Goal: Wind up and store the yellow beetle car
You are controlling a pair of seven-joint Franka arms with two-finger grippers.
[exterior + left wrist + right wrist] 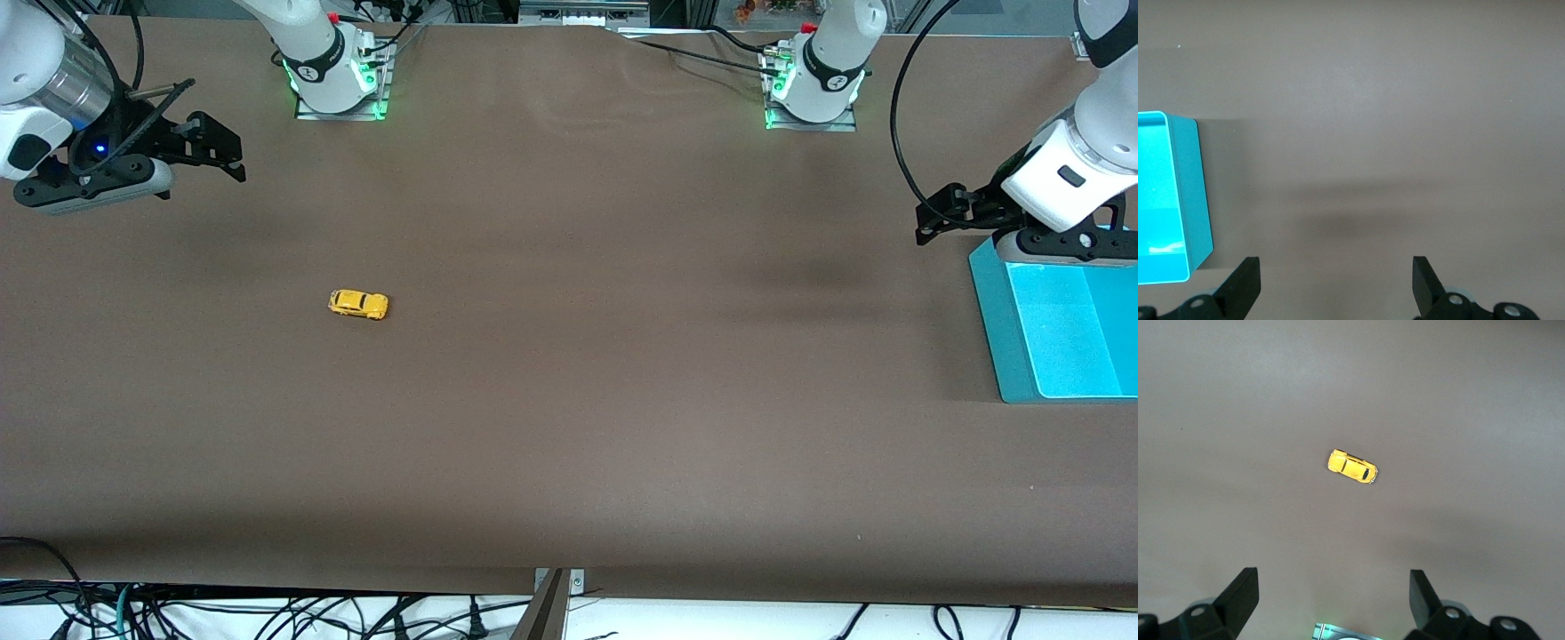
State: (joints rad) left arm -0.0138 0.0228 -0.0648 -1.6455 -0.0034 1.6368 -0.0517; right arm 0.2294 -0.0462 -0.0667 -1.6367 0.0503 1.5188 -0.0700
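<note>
One yellow beetle car, one bin

The tabletop is a plain brown sheet running the full width between the two arms' ends. The yellow beetle car sits on its wheels on it, toward the right arm's end, with bare surface all around. A turquoise bin rests on the tabletop at the left arm's end, well apart from the car.
</note>
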